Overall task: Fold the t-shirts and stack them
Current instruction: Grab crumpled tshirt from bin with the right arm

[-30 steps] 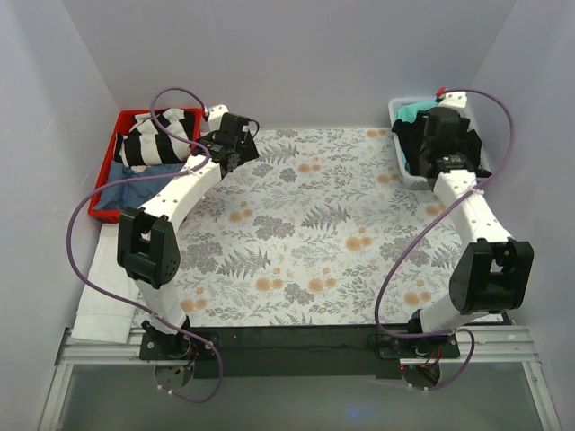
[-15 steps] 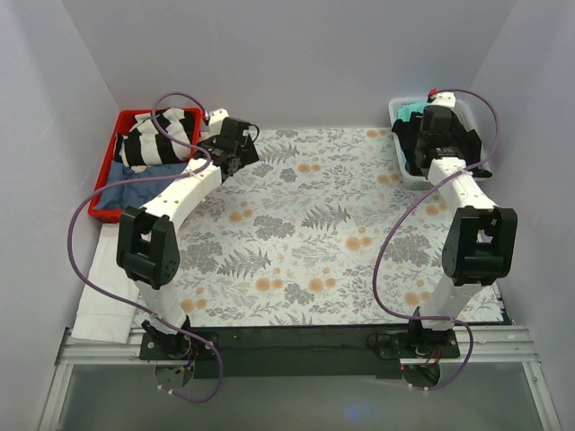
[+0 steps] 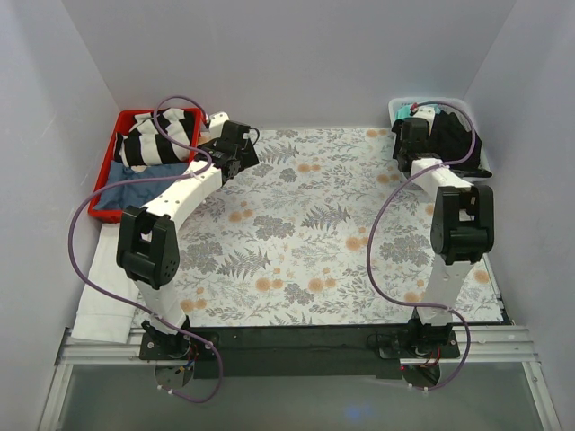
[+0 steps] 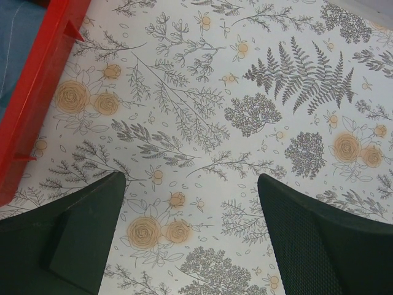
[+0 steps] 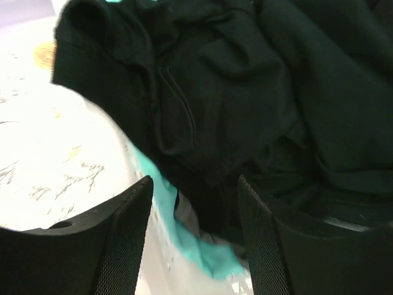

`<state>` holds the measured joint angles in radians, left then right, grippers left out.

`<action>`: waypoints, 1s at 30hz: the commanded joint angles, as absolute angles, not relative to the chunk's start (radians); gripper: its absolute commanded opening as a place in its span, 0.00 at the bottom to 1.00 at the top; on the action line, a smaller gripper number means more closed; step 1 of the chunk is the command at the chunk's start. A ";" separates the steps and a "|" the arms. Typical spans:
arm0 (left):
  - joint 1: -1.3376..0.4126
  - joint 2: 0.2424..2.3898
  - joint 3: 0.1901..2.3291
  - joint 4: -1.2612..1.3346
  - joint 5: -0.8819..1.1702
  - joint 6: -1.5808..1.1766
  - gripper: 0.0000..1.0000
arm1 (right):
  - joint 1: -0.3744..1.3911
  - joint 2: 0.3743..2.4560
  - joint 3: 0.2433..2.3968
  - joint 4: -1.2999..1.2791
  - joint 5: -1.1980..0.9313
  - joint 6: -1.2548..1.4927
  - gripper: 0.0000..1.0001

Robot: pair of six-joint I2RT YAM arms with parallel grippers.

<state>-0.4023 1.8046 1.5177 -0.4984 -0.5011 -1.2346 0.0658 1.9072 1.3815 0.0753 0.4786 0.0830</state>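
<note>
- The right arm has swung in over the white bin (image 3: 395, 111) at the table's far right corner since a second ago; its elbow now stands closer to the middle of the table and its wrist sits above the bin's left side.
- The left arm has hardly shifted and still reaches toward the far left, its wrist just right of the red tray (image 3: 106, 176).
- The right gripper (image 5: 195, 184) hangs low over the bin, jaws spread apart, one finger on either side of a crumpled fold of the black t-shirt (image 5: 245, 92); whether the pads touch the cloth cannot be told.
- The black t-shirt lies bunched in the bin, filling most of it and spilling over the rim toward the table.
- A teal t-shirt (image 5: 206, 249) shows beneath the black one, a strip of it peeking out between the right gripper's fingers.
- The left gripper (image 4: 190, 184) hovers above the floral tablecloth (image 3: 305, 224), jaws wide and holding nothing, with the tray's red wall at the left edge of its wrist view.
- In the red tray lie a black-and-white striped garment (image 3: 158, 139) at the far end and a blue garment (image 3: 121, 193) at the near end.
</note>
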 commanded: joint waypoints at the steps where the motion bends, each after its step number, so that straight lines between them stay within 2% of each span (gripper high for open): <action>1: -0.403 1.770 1.506 -0.483 -0.526 -1.232 0.88 | 0.061 1.971 1.486 0.133 0.541 0.092 0.63; 13: -0.405 1.798 1.517 -0.480 -0.532 -1.216 0.88 | 0.035 2.121 1.652 0.129 0.508 0.080 0.58; 16: -0.405 1.799 1.522 -0.482 -0.535 -1.212 0.88 | 0.028 2.137 1.660 0.123 0.489 0.081 0.41; 19: -0.405 1.799 1.522 -0.480 -0.537 -1.212 0.88 | 0.026 2.135 1.658 0.112 0.483 0.086 0.08; 20: -0.405 1.799 1.523 -0.482 -0.537 -1.212 0.88 | 0.026 2.128 1.654 0.107 0.480 0.093 0.01; 30: -0.405 1.793 1.525 -0.489 -0.505 -1.236 0.87 | 0.130 1.925 1.569 0.101 0.524 0.219 0.01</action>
